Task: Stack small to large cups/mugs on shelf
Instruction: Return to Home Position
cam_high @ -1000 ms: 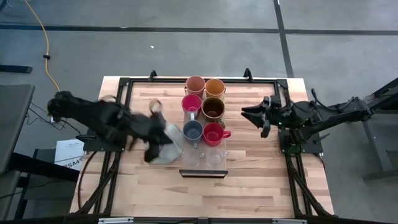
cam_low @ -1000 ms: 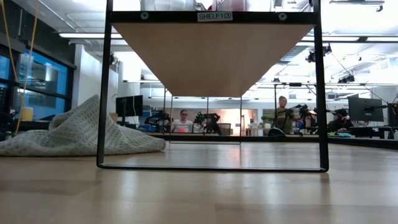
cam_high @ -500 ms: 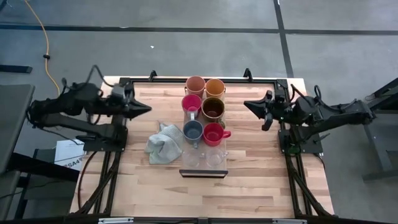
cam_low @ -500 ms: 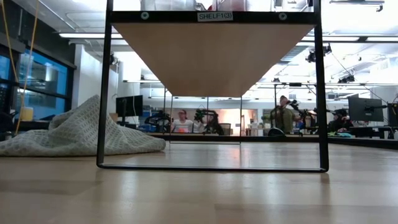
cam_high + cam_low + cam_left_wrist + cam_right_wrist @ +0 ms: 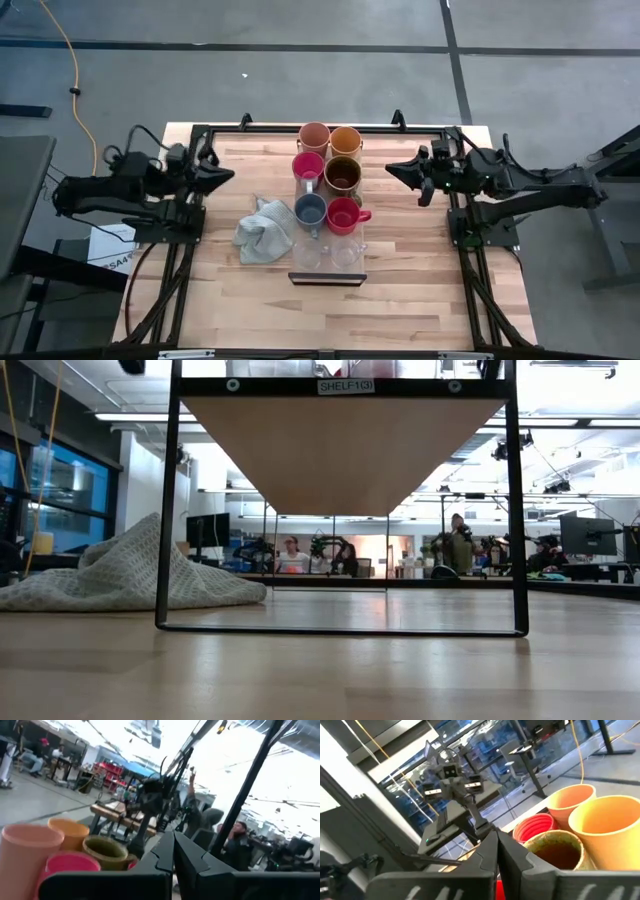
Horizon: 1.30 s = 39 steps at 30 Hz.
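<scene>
Two tools, both closed on nothing, flank the work. At the light-wood table's (image 5: 420, 290) left edge the dark left tool (image 5: 226, 174) points inward. A crumpled grey cloth (image 5: 262, 232) lies just beside the shelf. Eight small coloured and clear cups/mugs (image 5: 343, 175) stand paired along the long light-wood shelf (image 5: 327, 268), whose axis runs front to back between the arms. The dark right tool (image 5: 392, 170) lies nearer them; homing probably means backing outward.

Left arm (image 5: 110, 188) is raised, well left of the shelf (image 5: 327, 277). The left gripper (image 5: 222, 174) points toward the shelf, fingers (image 5: 162, 852) pressed together, empty. Right arm (image 5: 530, 180) mirrors it well right of the shelf. The right gripper (image 5: 395, 170) faces the shelf, fingers (image 5: 487, 847) together, empty.
</scene>
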{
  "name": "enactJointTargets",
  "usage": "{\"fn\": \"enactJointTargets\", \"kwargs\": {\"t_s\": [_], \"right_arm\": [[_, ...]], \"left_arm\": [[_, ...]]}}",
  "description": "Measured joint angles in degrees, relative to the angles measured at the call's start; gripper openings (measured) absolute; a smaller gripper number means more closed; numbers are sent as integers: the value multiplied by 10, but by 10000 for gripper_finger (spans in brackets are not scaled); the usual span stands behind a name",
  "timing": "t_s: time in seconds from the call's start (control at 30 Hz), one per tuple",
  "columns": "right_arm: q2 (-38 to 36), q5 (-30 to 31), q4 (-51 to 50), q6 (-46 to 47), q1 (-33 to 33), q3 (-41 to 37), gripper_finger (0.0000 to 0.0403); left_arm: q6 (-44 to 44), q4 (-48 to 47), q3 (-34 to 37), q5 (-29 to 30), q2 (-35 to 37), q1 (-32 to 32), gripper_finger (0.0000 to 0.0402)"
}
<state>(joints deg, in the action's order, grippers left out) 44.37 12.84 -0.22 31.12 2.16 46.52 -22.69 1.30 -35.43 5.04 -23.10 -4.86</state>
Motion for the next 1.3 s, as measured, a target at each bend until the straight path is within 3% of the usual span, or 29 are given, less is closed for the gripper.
{"fn": "enactJointTargets", "kwargs": {"t_s": [0.43, 1.0, 1.13, 1.3], "right_arm": [[-1, -75, 0, 17, -41, 0, 0], [-1, -101, -4, 55, -44, 0, 0], [-1, -101, -8, 78, -44, 0, 0], [-1, -101, -12, 88, -44, 0, 0]], "left_arm": [[-34, 191, 192, 43, 45, 0, 0], [-78, 148, 327, 51, 230, 0, 0], [-82, 136, 350, 50, 228, 0, 0], [-86, 55, 349, 34, 228, 0, 0]]}}
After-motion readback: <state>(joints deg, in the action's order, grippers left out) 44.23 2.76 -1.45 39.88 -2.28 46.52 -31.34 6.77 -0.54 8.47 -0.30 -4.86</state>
